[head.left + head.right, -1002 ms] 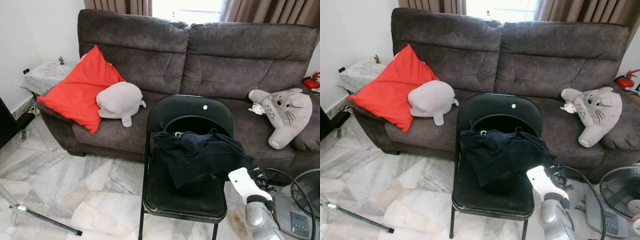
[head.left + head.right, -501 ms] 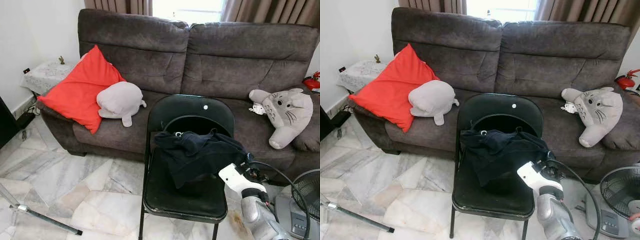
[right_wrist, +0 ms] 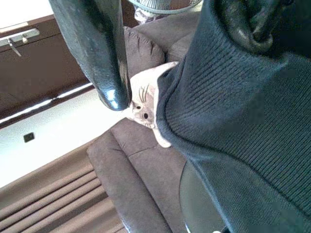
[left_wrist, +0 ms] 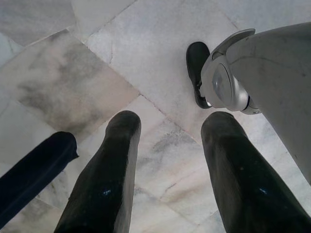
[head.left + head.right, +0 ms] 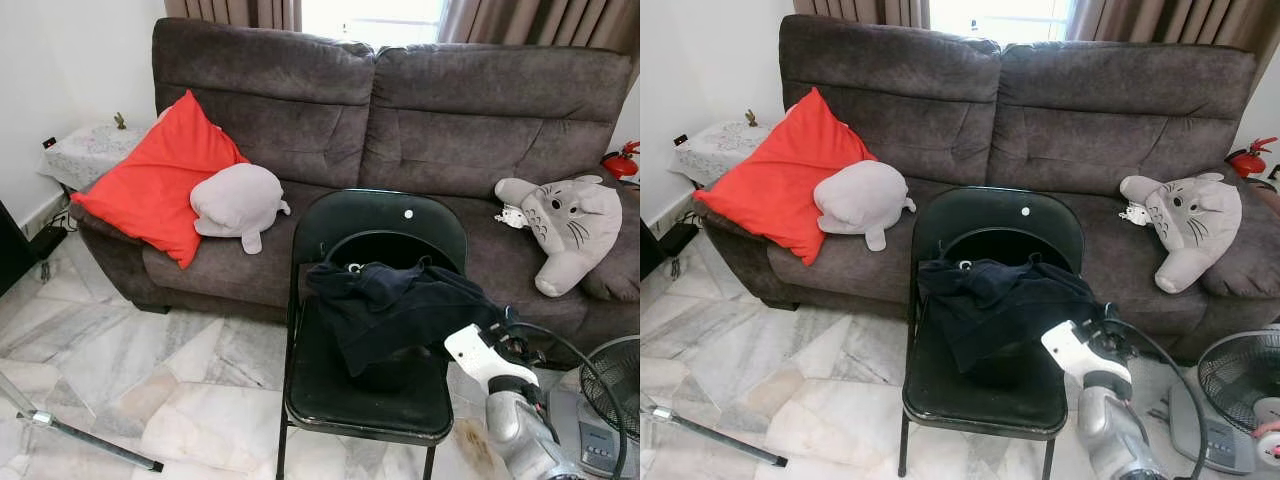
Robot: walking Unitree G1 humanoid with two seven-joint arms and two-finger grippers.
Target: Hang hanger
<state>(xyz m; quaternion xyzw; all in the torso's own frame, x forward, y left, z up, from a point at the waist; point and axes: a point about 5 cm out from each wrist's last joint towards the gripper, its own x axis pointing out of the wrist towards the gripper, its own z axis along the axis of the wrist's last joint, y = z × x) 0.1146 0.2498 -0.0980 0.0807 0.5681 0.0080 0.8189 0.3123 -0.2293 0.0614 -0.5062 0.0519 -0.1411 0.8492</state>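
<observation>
1. Your right gripper (image 3: 184, 58) is at the chair's right front edge, with its fingers spread wide. One finger (image 3: 95, 48) stands free in the air; the other is up against the dark knit garment (image 3: 243, 126), which lies between the two. You cannot tell whether that finger presses into the cloth or only lies against it.

2. From the head camera, your right arm (image 5: 490, 375) reaches up toward the chair (image 5: 370, 400) from its right front corner, the white wrist housing just beside the garment's right end.

3. The garment (image 5: 400, 310) is bunched on the chair seat, against the backrest and spilling toward the seat's right side. A small metal hook (image 5: 354, 267) shows at the garment's top left edge, near the backrest; the rest of the hanger is hidden in the cloth.

4. Your left gripper (image 4: 167, 170) hangs over marble floor (image 4: 63, 87), fingers apart and holding nothing. The robot's foot (image 4: 197, 70) is near it.

5. Behind the chair stands a sofa (image 5: 400, 110). On it, left of the chair, lie a red cushion (image 5: 160, 180) and a grey plush (image 5: 238, 200); right of the chair lies a cat plush (image 5: 565, 225).

6. A fan (image 5: 610, 400) stands on the floor right of the chair, and a metal pole (image 5: 80, 440) lies on the floor well to its left.

7. No writing or brand can be read anywhere.
</observation>
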